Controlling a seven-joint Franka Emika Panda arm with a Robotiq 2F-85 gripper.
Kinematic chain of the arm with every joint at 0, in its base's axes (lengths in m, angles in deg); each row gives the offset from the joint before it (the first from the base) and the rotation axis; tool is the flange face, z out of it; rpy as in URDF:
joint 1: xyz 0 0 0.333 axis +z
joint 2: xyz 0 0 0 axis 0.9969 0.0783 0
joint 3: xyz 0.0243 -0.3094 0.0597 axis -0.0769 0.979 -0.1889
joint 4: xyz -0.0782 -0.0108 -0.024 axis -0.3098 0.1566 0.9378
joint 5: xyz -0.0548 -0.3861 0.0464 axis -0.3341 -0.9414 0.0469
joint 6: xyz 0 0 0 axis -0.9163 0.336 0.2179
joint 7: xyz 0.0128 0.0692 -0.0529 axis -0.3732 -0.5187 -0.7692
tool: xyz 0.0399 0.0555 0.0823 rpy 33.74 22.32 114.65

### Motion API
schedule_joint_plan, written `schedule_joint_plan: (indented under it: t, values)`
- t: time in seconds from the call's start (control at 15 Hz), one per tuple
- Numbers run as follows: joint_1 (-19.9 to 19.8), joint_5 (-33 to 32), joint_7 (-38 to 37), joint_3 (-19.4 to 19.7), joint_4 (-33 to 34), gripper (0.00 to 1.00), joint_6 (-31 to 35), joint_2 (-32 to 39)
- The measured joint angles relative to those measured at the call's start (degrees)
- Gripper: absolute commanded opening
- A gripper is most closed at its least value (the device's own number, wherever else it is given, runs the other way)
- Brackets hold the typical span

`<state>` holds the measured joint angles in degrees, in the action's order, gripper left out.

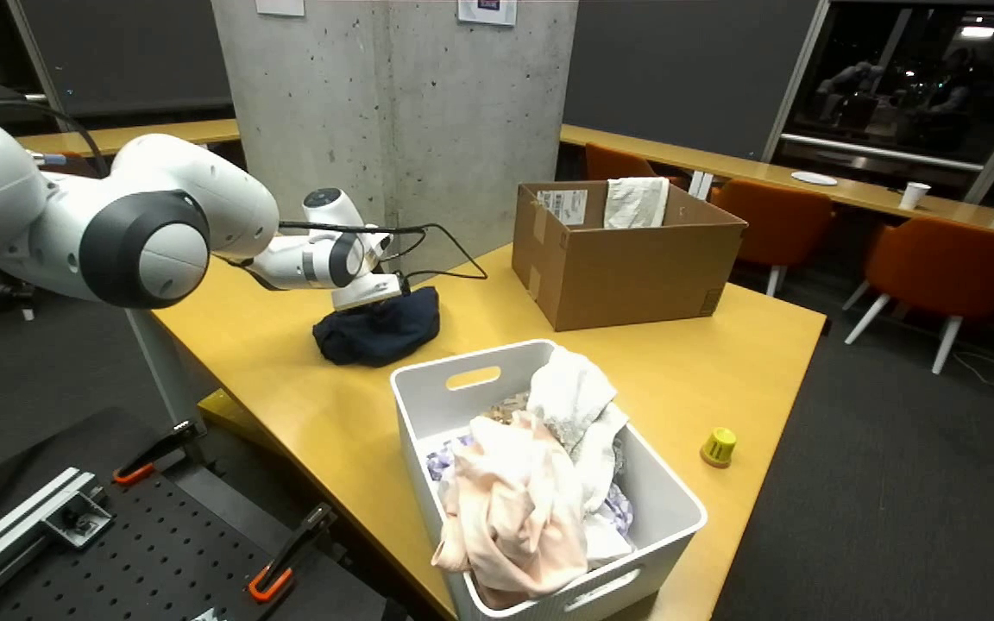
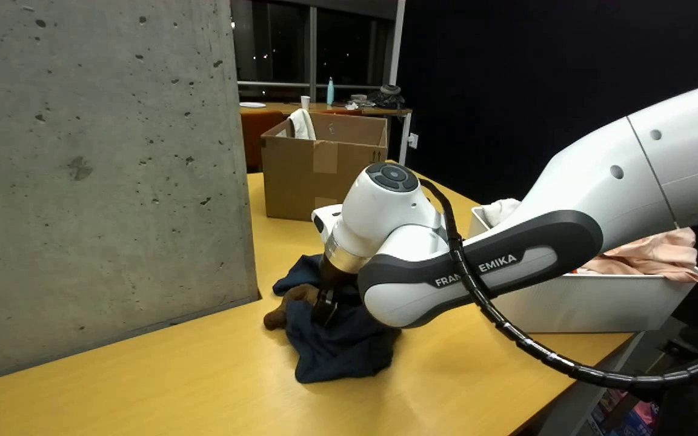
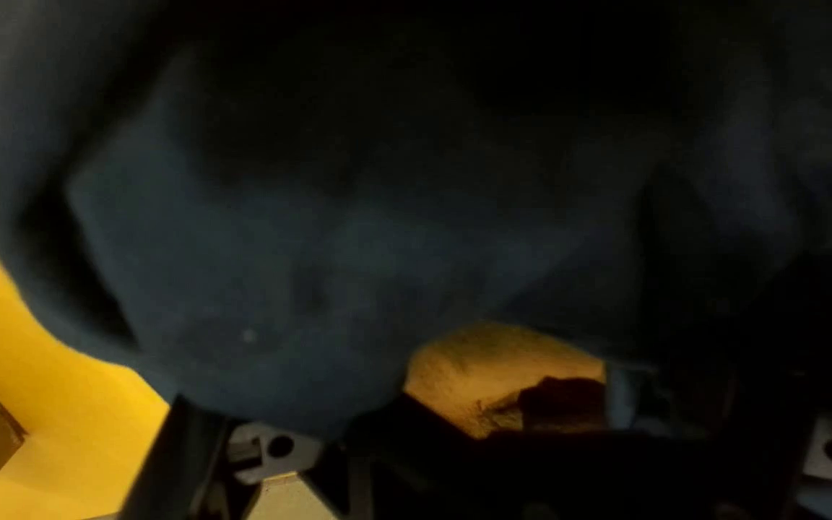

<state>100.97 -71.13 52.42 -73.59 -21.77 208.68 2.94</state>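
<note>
Arm lettering: right of centre in an exterior view; reads "FRAN", then "EMIKA", white capitals on dark band of robot arm, interrupted by black cable.
Box sticker: upper centre of an exterior view; white with dark print, stuck inside cardboard box; too small to read.
Box arrows: upper centre of an exterior view; dark arrow-like pair, pointing up, on outer wall near top right corner.
Box corner mark: right of centre in an exterior view; dark square print, low on outer side; illegible.
Pillar sheet: top edge of an exterior view; white with dark block, on concrete pillar; illegible.
</note>
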Motion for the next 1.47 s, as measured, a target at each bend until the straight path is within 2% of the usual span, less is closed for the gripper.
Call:
schedule_joint_plan:
  t: [0.13, 0.33, 0.73, 0.87, 0.93, 1.47]
  values:
    - [-0.6, 0.1, 0.8, -0.9, 1.6, 0.69, 0.0, 1.0]
    - [-1.4, 0.2, 1.9, -2.1, 3.7, 0.44, 0.0, 2.4]
    - [-1.8, 0.3, 2.2, -2.8, 4.6, 0.03, 0.0, 2.9]
    - [-1.9, 0.3, 2.2, -2.9, 4.7, 0.06, 0.0, 2.9]
    - [-2.0, 0.3, 2.2, -2.9, 4.7, 0.03, 0.0, 2.9]
    - [-3.3, 0.4, 2.2, -2.9, 5.2, 0.05, -0.3, 2.6]
